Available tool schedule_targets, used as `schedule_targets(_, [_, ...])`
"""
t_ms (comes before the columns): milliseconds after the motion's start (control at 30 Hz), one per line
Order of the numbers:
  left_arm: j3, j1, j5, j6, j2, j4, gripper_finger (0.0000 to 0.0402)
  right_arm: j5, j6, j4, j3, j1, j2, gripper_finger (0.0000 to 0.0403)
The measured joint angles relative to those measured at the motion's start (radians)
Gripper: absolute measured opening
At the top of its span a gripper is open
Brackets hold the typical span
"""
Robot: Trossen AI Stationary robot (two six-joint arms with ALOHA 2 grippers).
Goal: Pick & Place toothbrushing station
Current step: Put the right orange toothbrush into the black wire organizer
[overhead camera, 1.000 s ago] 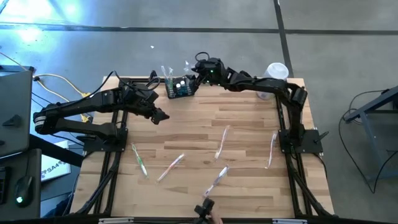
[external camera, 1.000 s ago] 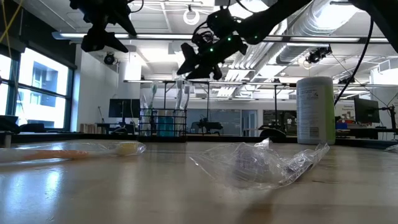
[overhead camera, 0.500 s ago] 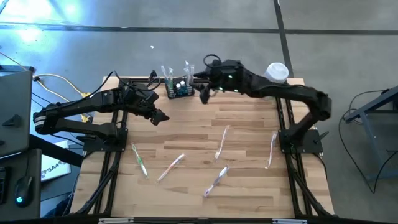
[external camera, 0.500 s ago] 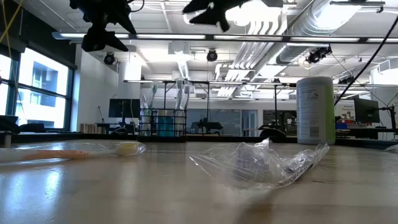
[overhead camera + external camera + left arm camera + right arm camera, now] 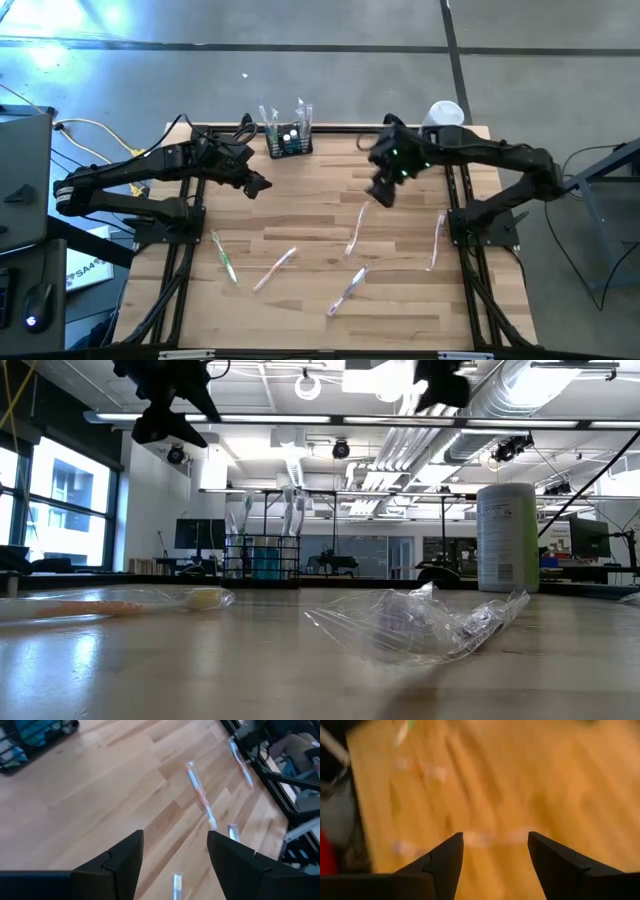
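I am swinging the right end effector (image 5: 381,192), open and empty, away from the toothbrushing station (image 5: 290,141) toward wrapped toothbrushes (image 5: 357,229). Left end effector (image 5: 257,185) is hovering open, empty.

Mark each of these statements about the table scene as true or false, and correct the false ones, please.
1. The toothbrushing station stands at the far edge of the table. True.
2. The right gripper holds a toothbrush. False: its fingers are open and nothing is between them.
3. The tall white container stands at the far right corner. True.
4. All toothbrushes are in the station. False: several wrapped toothbrushes lie loose on the table.
5. The left gripper is shut on the station. False: it is open, above the bare wood, apart from the station.
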Motion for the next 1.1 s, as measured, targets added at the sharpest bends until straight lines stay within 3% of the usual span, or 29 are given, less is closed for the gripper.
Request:
schedule_targets(200, [0.000,0.000,-0.023,-0.007,0.000,0.000,0.0216,-0.136,0.354,-0.314,0.000,0.062,0.009,0.0215])
schedule_targets(367, [0.000,0.000,-0.025,0.009,0.000,0.000,0.0216,-0.076,0.510,-0.484,0.000,0.109,0.012,0.0215])
schedule_targets(567, [0.000,0.000,-0.025,0.047,0.000,0.000,0.0216,-0.020,0.585,-0.471,-0.052,0.139,-0.010,0.0215])
schedule_targets(767, [0.000,0.000,-0.026,0.049,0.000,0.000,0.0216,-0.051,0.721,-0.454,-0.233,0.189,-0.059,0.0215])
schedule_targets(1100, [0.000,0.000,-0.027,0.049,0.000,0.000,0.0216,-0.016,1.137,-0.225,-0.571,0.328,-0.189,0.0215])
